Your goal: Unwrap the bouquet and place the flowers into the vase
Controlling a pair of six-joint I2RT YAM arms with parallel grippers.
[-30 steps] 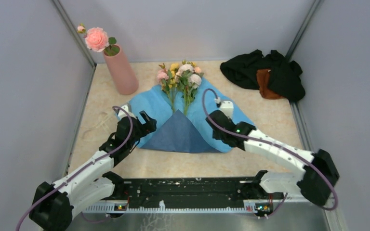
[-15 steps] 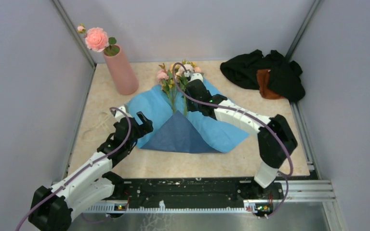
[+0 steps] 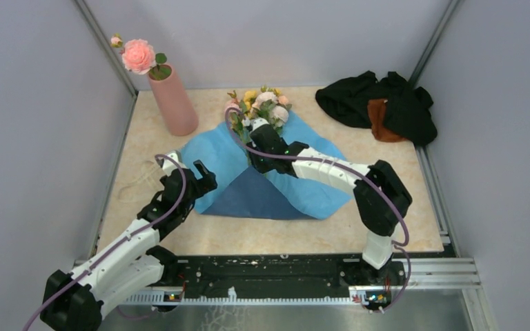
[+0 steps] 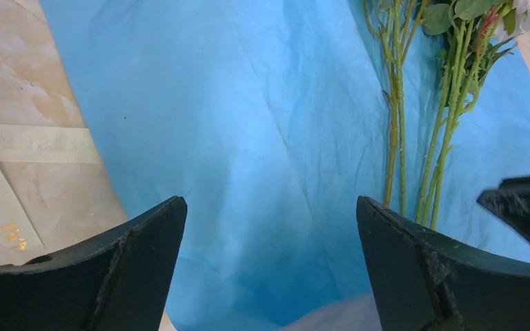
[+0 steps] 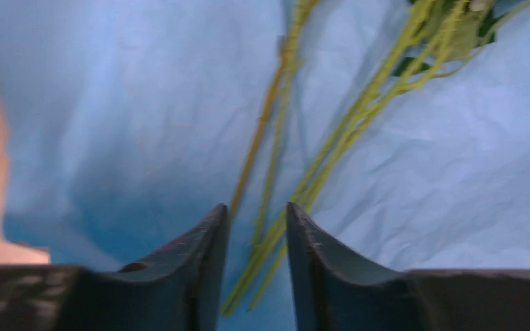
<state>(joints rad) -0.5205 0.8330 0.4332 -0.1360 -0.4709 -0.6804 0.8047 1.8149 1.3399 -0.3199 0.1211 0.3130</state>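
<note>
The blue wrapping paper [image 3: 214, 155] is lying spread open on the bench [image 3: 386, 158] at the centre of the top view. A darker blue triangular fold [image 3: 255, 193] is sitting at its lower middle. The flowers [image 3: 266, 107] are lying on the paper, their pink, yellow and white heads pointing toward the upper middle of the frame. Their thin green stems [image 4: 393, 138] are running down toward the fold.

The right tool [image 5: 257, 205] is hanging over those stems in the middle of the top view, its arm reaching in from the lower right. In the right wrist view its fingers are standing a narrow gap apart. The stems are showing in that gap and just beyond it, lying on the paper rather than being pinched, so the tool is reading as released.

The left tool [image 3: 205, 176] is hovering at the left edge of the paper, left of the fold. It is fully released, its jaws standing wide apart with nothing between them. Its wrist view is showing bare blue paper under the gap and a cream ribbon [image 4: 41, 143] lying flat on the bench at the left.

The vase [image 3: 174, 100] is standing upright in the upper left, well apart from the flowers. It is holding one large pink rose [image 3: 139, 55]. A black and brown cloth heap [image 3: 379, 103] is lying in the upper right.
</note>
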